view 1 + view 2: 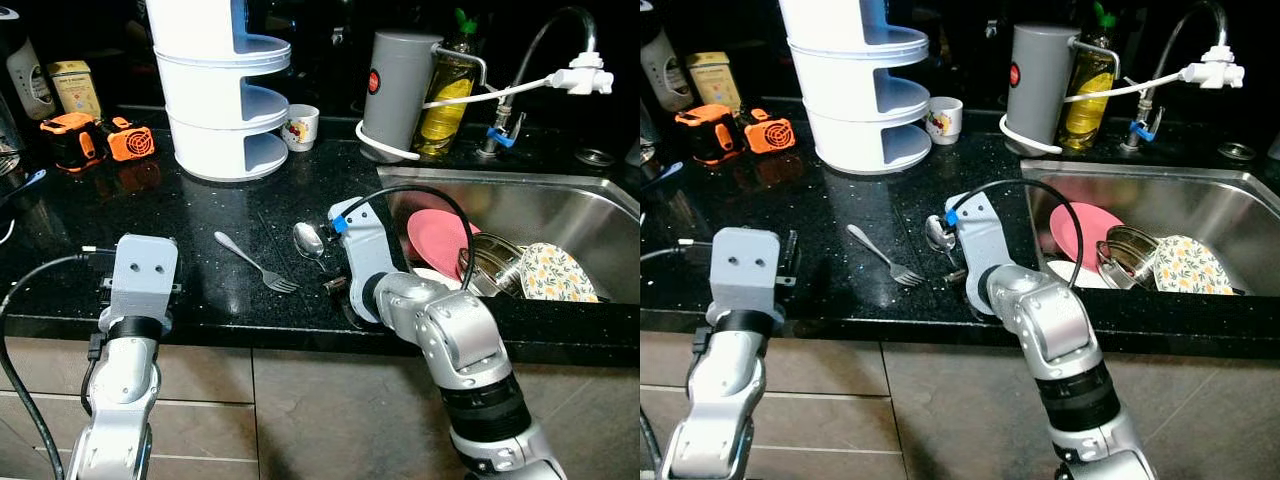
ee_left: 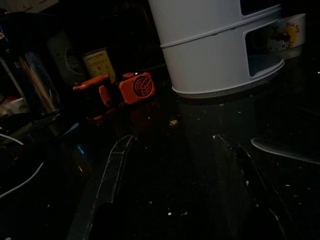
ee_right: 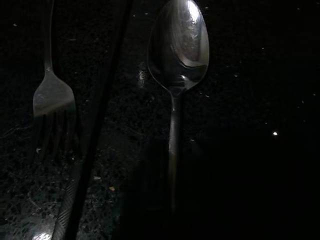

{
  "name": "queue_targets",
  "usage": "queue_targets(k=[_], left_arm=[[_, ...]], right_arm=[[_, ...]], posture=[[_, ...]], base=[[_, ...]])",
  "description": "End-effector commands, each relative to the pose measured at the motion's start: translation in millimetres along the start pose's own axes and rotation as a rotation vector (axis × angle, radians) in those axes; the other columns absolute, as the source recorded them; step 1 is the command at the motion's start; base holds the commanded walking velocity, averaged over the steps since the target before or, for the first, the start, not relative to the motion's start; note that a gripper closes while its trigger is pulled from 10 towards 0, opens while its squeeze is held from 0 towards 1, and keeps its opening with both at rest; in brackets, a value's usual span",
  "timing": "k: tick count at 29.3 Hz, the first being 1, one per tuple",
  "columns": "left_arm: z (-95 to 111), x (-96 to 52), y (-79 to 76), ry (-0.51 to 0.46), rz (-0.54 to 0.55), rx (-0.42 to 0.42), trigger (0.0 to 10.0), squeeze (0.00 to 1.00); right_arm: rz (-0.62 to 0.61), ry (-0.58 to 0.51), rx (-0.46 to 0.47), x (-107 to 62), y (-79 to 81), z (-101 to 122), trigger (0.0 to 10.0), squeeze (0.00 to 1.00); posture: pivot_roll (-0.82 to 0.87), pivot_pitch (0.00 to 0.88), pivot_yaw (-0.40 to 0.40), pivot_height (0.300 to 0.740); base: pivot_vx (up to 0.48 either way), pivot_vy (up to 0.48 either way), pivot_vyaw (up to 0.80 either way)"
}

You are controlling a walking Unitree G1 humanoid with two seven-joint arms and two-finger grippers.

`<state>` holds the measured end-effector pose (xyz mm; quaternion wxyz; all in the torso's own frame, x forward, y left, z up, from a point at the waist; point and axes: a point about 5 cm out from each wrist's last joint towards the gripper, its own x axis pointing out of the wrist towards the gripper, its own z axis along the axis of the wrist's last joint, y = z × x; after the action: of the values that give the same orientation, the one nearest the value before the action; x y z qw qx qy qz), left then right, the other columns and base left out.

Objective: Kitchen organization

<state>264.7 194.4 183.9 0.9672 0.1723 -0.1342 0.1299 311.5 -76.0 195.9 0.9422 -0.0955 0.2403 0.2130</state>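
I had the right hand [image 1: 335, 285] low over the spoon [image 1: 308, 240], which lay on the black desk [image 1: 200, 210] beside the fork [image 1: 256, 263], handle toward that nearer hand; its fingers' spacing I could not tell; the left hand [image 1: 140, 285] idled, fingers apart.

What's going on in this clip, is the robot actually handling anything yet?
Not holding anything that can be seen. The right gripper is low over the black counter at a spoon, with a fork lying just to its left. The right wrist view looks straight down the spoon's handle. The left gripper hovers open over the counter near the white tiered rack. Dishes sit in the sink.
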Motion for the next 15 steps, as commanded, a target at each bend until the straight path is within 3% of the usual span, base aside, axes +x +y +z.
queue_targets(k=[1, 9, 15], left_arm=[[0.7, -1.8, -0.9, 0.007, -0.007, -0.014, 10.0, 0.0], [-8.8, -8.9, -11.1, 0.072, -0.081, -0.099, 10.0, 0.0], [-10.9, -9.0, -10.1, 0.093, -0.078, -0.148, 10.0, 0.0]], right_arm=[[-0.017, 0.135, 0.019, 5.2, -2.3, -22.3, 0.0, 0.02], [0.002, 0.185, 0.089, 6.7, -3.9, -33.4, 0.0, 0.0], [0.04, 0.117, 0.206, 9.4, -2.8, -27.2, 0.0, 0.0]], posture=[[-0.01, 0.0, -0.075, 0.74], [-0.01, 0.0, -0.078, 0.74], [-0.01, 0.0, -0.078, 0.74]], base=[[0.0, 0.0, 0.0], [0.0, 0.0, 0.0], [0.0, 0.0, 0.0]])
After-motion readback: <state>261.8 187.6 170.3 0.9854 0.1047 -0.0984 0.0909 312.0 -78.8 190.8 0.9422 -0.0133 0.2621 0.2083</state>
